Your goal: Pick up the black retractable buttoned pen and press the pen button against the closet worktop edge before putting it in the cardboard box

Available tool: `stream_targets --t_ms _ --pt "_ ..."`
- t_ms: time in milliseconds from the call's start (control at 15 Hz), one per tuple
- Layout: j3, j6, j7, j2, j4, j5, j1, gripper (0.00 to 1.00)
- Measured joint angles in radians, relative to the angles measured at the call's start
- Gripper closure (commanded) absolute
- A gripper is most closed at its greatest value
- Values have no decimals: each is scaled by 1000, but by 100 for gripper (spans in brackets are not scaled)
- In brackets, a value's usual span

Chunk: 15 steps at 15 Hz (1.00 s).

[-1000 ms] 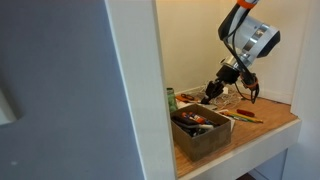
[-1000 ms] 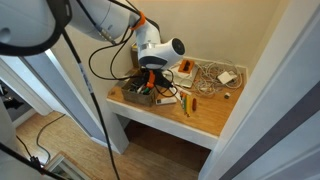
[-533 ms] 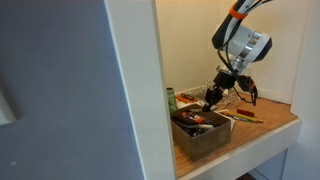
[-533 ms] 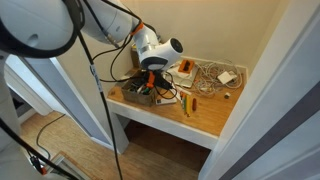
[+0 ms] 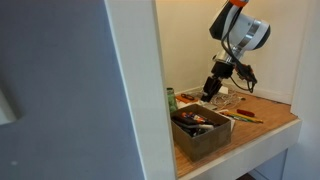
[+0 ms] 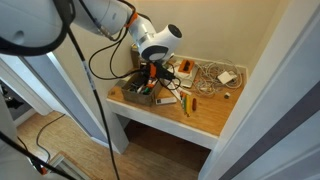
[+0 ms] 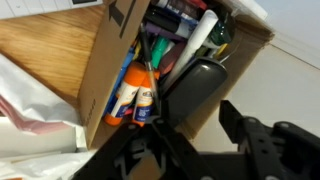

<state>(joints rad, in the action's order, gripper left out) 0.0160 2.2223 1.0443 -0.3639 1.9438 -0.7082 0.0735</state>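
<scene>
The cardboard box [image 5: 200,130] stands at one end of the wooden worktop and also shows in the other exterior view [image 6: 138,93]. It holds several items. My gripper [image 5: 212,88] hangs above the box in both exterior views [image 6: 152,75]. In the wrist view my gripper [image 7: 190,118] is open and empty over the box [image 7: 105,70]. A thin dark stick [image 7: 149,55], possibly the pen, lies inside the box among the other things. The closet worktop edge [image 5: 245,143] runs along the front [image 6: 160,120].
Orange-capped glue sticks [image 7: 135,95] and a flat black object [image 7: 195,85] lie in the box. Orange and yellow slim items [image 6: 188,102] and a tangle of white cables [image 6: 205,72] lie on the worktop. White walls close in both sides. White plastic [image 7: 30,100] lies beside the box.
My gripper has opened above the box. The box and the worktop items have not moved.
</scene>
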Motion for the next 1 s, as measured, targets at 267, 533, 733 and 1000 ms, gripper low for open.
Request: stream_targets --t_ms 267,533,733,1000 --pt "-5 -204 6 143 1 99 29 0" --pt "-34 -515 -39 264 2 248 44 0" --pt "-56 -595 -157 321 6 384 43 0" --pt "-81 -604 -230 345 10 475 44 0"
